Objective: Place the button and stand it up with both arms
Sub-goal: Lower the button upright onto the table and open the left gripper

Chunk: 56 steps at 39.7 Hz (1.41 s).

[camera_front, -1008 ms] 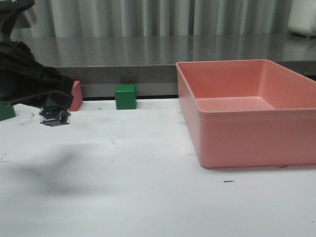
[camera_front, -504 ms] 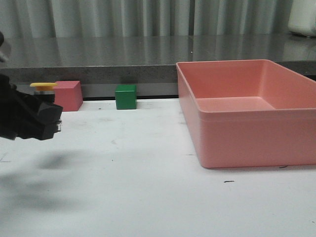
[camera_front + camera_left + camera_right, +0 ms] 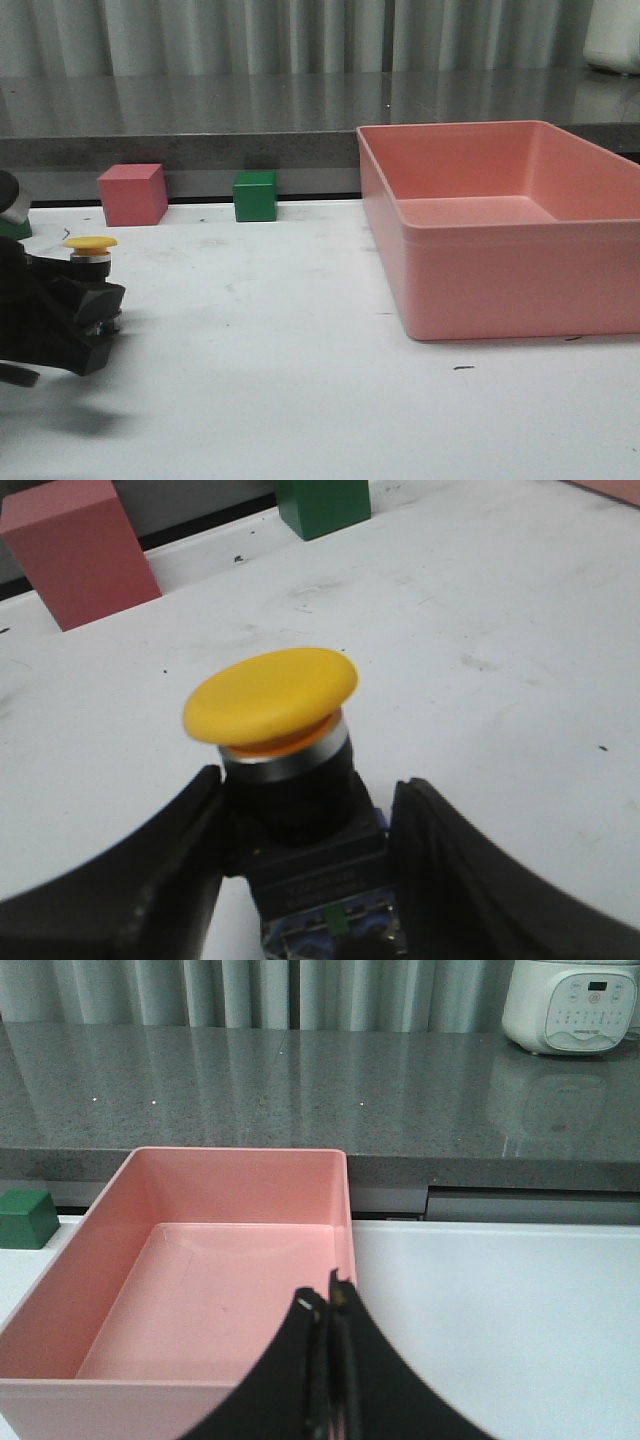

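The button stands cap-up between the fingers of my left gripper [image 3: 92,318] at the table's left front. Its yellow mushroom cap [image 3: 90,243] shows above the black fingers. In the left wrist view the yellow cap [image 3: 270,695] sits on a silver ring and black collar. My left gripper [image 3: 310,785] is shut on its blocky black-and-clear base [image 3: 320,865]. The base is low over the white table; I cannot tell if it touches. My right gripper [image 3: 328,1302] is shut and empty, above the pink bin's [image 3: 200,1290] near wall. It is out of the front view.
A large pink bin [image 3: 500,270] fills the table's right side. A pink cube [image 3: 132,194] and a green cube [image 3: 255,195] stand at the back edge, with another green cube [image 3: 12,228] at the far left. A grey counter runs behind.
My left gripper has come down and forward with the button. The yellow cap, hidden one second ago, now points up and sits lower than half a second ago.
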Each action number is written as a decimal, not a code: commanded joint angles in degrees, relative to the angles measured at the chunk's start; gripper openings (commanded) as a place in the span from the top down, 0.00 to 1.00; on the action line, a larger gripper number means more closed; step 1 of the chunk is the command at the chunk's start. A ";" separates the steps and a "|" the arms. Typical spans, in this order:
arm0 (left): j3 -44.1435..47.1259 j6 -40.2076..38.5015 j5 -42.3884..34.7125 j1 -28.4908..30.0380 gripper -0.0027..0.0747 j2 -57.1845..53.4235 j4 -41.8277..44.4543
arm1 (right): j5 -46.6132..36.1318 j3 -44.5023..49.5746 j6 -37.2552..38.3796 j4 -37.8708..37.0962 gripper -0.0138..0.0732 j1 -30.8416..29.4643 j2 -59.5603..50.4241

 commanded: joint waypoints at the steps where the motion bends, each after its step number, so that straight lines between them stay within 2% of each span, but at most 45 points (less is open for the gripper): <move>1: -0.33 0.41 -11.19 0.19 0.68 -1.42 -0.81 | -4.64 -1.42 -0.58 -0.71 0.92 -0.08 0.26; 10: -0.05 0.41 -11.19 0.19 0.66 -1.42 -0.81 | -4.45 -1.42 -0.58 -0.71 0.92 -0.08 0.26; 18: 0.21 0.41 -11.19 0.19 0.57 -1.42 -0.81 | -4.45 -1.42 -0.58 -0.71 0.92 -0.08 0.26; 49: 0.21 2.20 -11.19 0.19 0.57 -1.42 -0.81 | -4.45 -1.42 -0.58 -0.71 0.92 -0.08 0.26; 56: 0.21 2.20 -11.19 0.19 0.45 -1.42 -0.81 | -4.45 -1.42 -0.58 -0.71 0.92 -0.08 0.26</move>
